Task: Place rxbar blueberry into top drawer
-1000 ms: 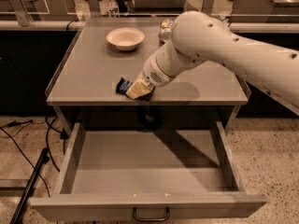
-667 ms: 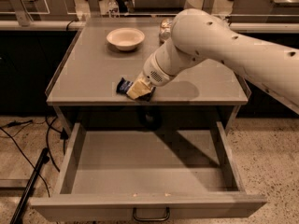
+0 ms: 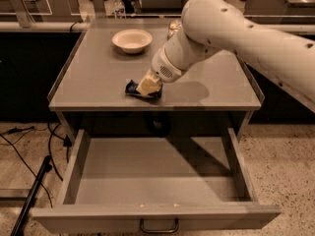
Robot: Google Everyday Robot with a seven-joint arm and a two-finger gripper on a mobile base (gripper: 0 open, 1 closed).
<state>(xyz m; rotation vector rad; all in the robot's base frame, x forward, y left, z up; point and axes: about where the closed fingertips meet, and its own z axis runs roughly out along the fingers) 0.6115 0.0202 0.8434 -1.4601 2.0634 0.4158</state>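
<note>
The rxbar blueberry (image 3: 131, 87), a small dark blue wrapper, is held just above the grey cabinet top (image 3: 98, 77) near its front edge, left of centre. My gripper (image 3: 147, 86) is closed on the bar and covers most of it, so only the bar's left end and lower right edge show. The top drawer (image 3: 157, 171) is pulled fully open below, with a plain grey interior and nothing in it. Its dark loop handle (image 3: 158, 226) is at the bottom centre.
A pale bowl (image 3: 132, 40) stands at the back of the cabinet top. A can (image 3: 172, 27) is partly hidden behind my white arm (image 3: 236, 33). Cables and a dark stand (image 3: 34, 186) lie on the floor at the left.
</note>
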